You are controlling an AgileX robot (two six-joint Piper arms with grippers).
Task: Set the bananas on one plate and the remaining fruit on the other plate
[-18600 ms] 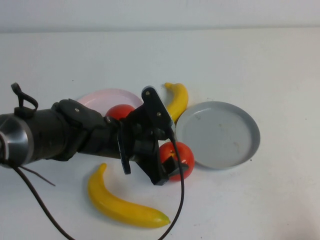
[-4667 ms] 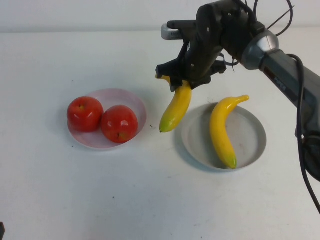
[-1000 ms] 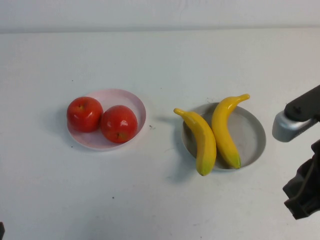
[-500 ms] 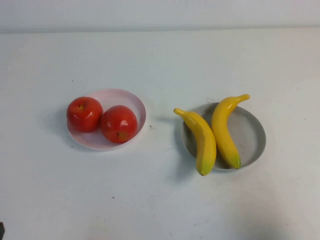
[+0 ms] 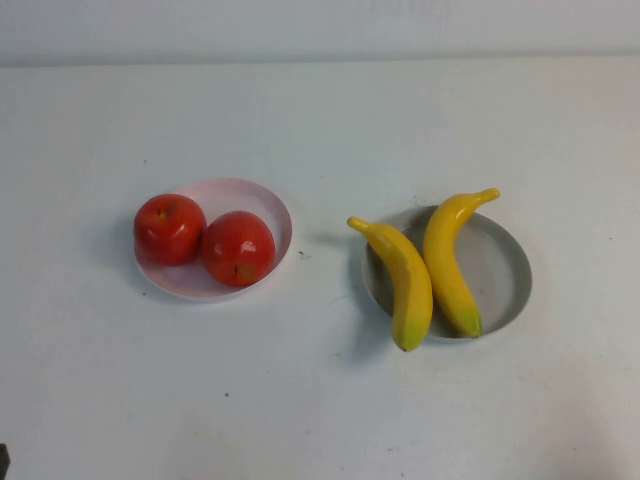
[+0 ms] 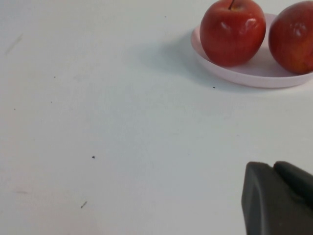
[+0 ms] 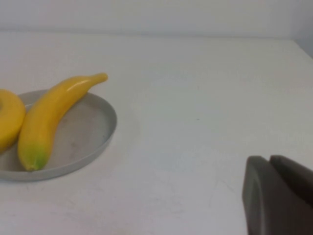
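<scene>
- Left gripper [image 6: 279,198] appeared only in its wrist view, low over the white table [image 5: 320,400] and well apart from the pink plate [image 5: 262,200]; its fingers were shut on nothing.
- Right gripper [image 7: 279,193] likewise, apart from the grey plate [image 5: 505,270]; its fingers were shut on nothing.
- Two glossy red apples [image 5: 205,238] sat touching on the pink plate.
- Two yellow bananas [image 5: 428,268] lay side by side on the grey plate, the left one overhanging its rim.
- The high view showed neither arm.

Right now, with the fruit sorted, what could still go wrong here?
The left banana lies across the grey plate's rim, overhanging the table, so a bump might roll it off. The two apples fill the pink plate and could roll if it is nudged. The left gripper and right gripper are parked away.
</scene>
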